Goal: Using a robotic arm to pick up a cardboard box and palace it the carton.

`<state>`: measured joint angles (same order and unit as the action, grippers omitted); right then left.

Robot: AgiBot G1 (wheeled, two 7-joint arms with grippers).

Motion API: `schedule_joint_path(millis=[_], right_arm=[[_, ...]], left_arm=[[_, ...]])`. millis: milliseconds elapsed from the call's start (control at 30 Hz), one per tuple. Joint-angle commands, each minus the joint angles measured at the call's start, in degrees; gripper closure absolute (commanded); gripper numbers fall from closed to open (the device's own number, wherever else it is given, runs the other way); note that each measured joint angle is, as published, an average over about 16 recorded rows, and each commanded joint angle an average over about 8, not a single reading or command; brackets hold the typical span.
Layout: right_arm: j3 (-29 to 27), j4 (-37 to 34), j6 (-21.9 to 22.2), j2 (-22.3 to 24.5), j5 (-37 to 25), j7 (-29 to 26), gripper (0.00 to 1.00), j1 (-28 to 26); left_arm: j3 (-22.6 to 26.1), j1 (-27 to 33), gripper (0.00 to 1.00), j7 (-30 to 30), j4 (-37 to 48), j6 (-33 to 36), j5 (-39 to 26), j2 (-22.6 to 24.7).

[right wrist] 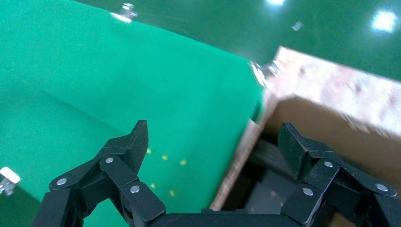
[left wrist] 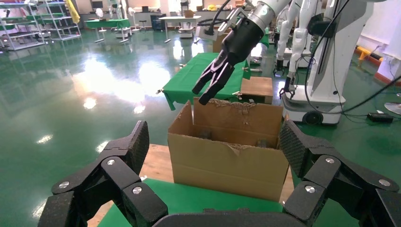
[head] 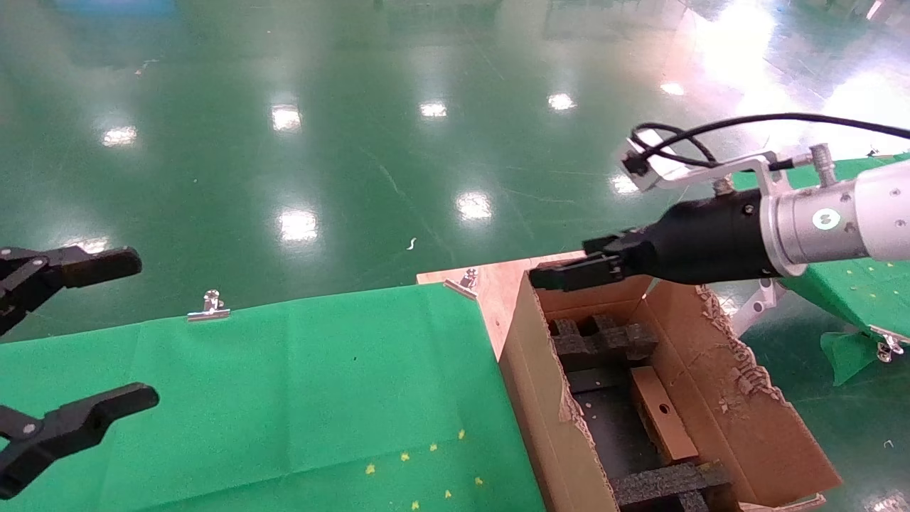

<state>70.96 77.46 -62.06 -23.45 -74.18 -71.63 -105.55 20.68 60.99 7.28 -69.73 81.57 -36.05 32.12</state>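
Observation:
The small flat brown cardboard box (head: 661, 412), with a round hole in its top face, lies inside the large carton (head: 540, 398) between black foam inserts (head: 597, 341). My right gripper (head: 569, 272), on the white robotic arm (head: 839, 213), hovers over the carton's far rim, open and empty. In the right wrist view its fingers (right wrist: 213, 137) straddle the carton's wall (right wrist: 241, 151). My left gripper (head: 128, 331) is open and empty at the left edge, above the green cloth. In the left wrist view it (left wrist: 215, 142) faces the carton (left wrist: 227, 161), with the right gripper (left wrist: 205, 92) above.
A green cloth (head: 284, 391) covers the table left of the carton, held by metal clips (head: 208, 307). A wooden board (head: 498, 284) lies under the carton. A second green-covered table (head: 853, 291) stands at the right. The carton's right flap (head: 739, 370) is torn.

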Motion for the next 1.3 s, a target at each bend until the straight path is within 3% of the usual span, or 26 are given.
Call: schedule_joint_path(millis=[33, 1300], right_arm=[[-2.1, -0.2, -0.9, -0.5, 1.3, 2.4, 0.00, 1.7], [-42.8, -3.0, -18.4, -9.0, 25.2, 47.5, 0.00, 34.3]], left_arm=[[0.0, 0.0, 0.00, 0.0, 0.0, 0.0, 0.0, 0.0], [0.0, 0.0, 0.00, 0.0, 0.0, 0.0, 0.0, 0.0]])
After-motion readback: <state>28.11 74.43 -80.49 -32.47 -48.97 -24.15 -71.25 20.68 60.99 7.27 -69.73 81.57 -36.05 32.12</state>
